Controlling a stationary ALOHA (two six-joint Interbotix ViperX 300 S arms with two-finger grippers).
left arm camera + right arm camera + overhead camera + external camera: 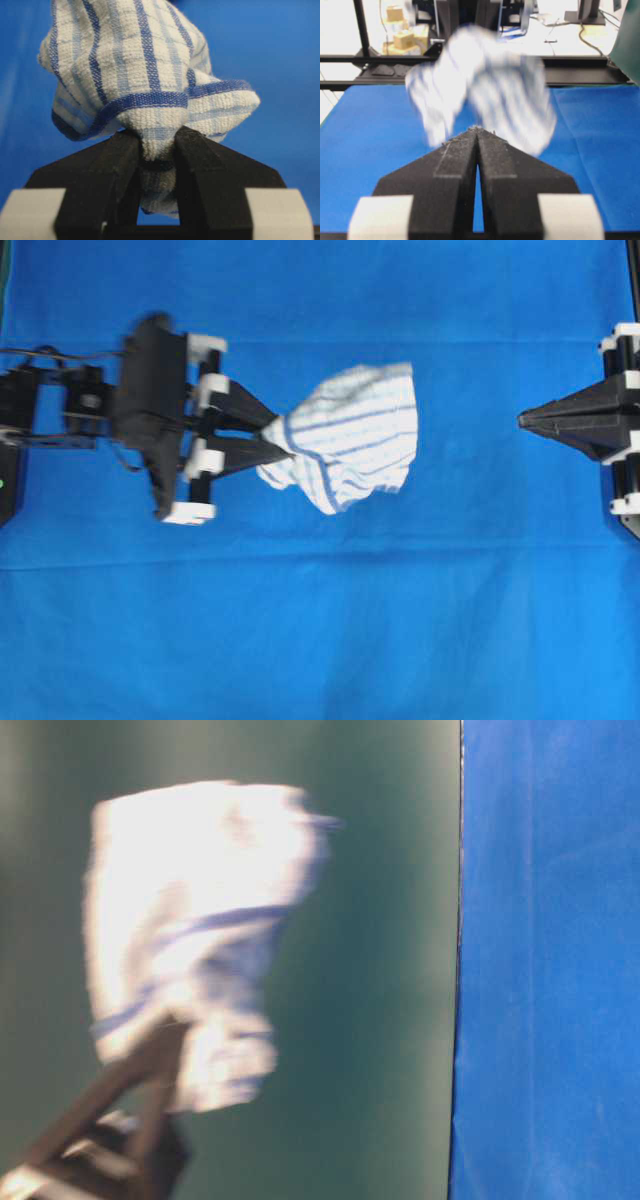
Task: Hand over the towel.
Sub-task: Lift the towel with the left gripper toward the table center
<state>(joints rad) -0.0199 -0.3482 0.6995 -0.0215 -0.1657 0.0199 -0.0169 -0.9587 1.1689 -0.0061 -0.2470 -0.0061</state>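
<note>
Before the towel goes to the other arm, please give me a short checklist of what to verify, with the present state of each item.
1. Left tool shut on the towel: ok.
2. Towel lifted off the blue sheet: ok, in the table-level view.
3. Free towel part faces the right tool: ok.
4. Right tool open to receive: not ok, shut.
5. Right tool at the towel: not ok, a gap remains.
6. Grip firmness: cannot tell.

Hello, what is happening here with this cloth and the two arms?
The left gripper has its fingers shut on a bunched corner of the striped towel and holds it above the blue sheet. The right gripper is shut and empty, away from the towel. The handover has not happened yet.
</note>
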